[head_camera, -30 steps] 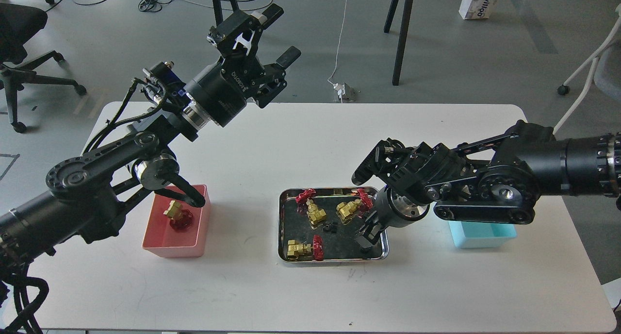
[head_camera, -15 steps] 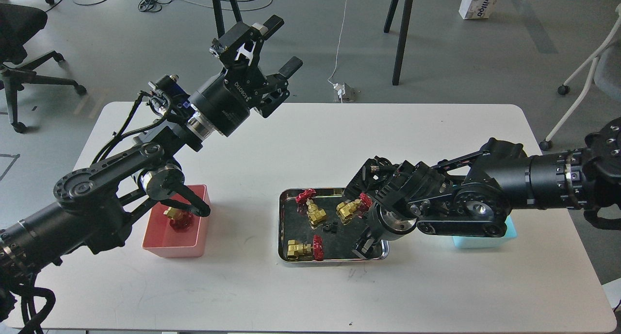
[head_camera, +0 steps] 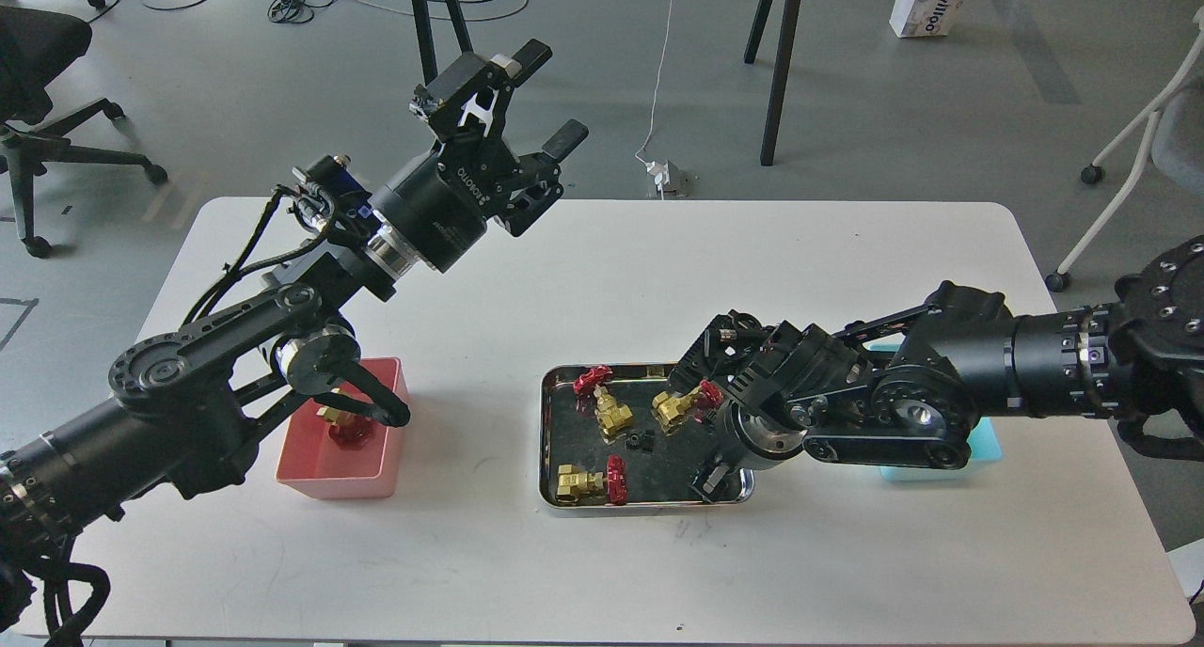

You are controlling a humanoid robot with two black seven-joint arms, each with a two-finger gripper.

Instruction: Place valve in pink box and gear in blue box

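Valves (head_camera: 611, 417), brass with red handwheels, lie in the steel tray (head_camera: 555, 440); left gripper (head_camera: 546, 102) spread empty, right gripper's (head_camera: 710, 478) state unclear.

Steel tray (head_camera: 550, 440) between pink box (head_camera: 384, 459) and blue box (head_camera: 988, 440)

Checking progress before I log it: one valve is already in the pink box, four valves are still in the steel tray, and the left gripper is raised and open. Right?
Not quite. The head view shows three valves in the steel tray, not four. The rest holds: one valve lies in the pink box, and the left gripper is raised and open.
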